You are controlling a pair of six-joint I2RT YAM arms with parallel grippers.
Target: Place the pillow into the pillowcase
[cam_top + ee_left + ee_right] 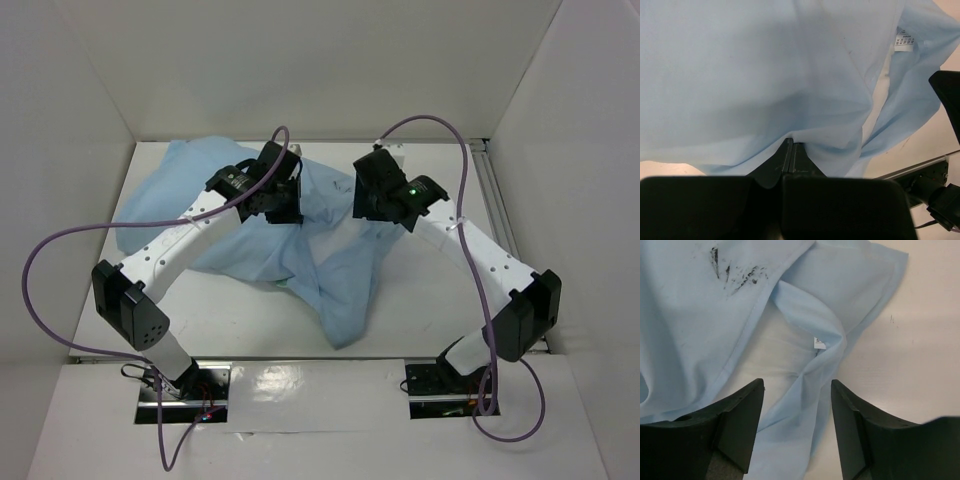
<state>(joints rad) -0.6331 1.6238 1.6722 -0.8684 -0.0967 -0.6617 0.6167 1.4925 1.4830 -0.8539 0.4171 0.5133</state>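
The light blue pillowcase (340,270) lies crumpled across the middle of the table, bulging at the back left (165,185). My left gripper (283,210) is shut on a fold of it; in the left wrist view the cloth (765,75) drapes from the closed tips of that gripper (791,142). My right gripper (368,205) hangs open just above a twisted strip of the pillowcase (805,410), fingers either side, not touching. A white care label (819,342) marks the hem. Pale white material (775,357) shows between the folds; I cannot tell whether it is the pillow.
White walls close the table (430,290) in on three sides. A metal rail (497,205) runs along the right edge. Purple cables (60,240) loop from both arms. Dark smudges (735,272) mark the cloth. The right arm's black body (947,95) is near the left gripper.
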